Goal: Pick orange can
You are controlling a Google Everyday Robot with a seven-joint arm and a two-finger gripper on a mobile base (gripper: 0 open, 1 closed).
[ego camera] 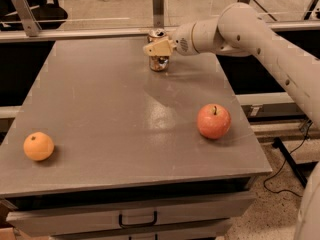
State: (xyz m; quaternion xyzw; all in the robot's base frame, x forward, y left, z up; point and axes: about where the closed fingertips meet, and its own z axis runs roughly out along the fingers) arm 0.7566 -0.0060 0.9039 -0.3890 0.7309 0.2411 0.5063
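Observation:
The orange can (159, 63) stands upright near the far edge of the grey table (100, 109), right of centre; its silver top rim and brownish lower body show. My gripper (154, 48), cream-coloured at the end of the white arm (235, 31) reaching in from the right, is at the can's mid-height and covers its middle. I cannot tell if it has hold of the can.
A red apple (214, 121) sits on the table's right side and a round orange fruit (38, 146) near the front left corner. A metal rail with upright posts (158, 4) runs behind the table. A drawer with a handle (137, 219) is below the front edge.

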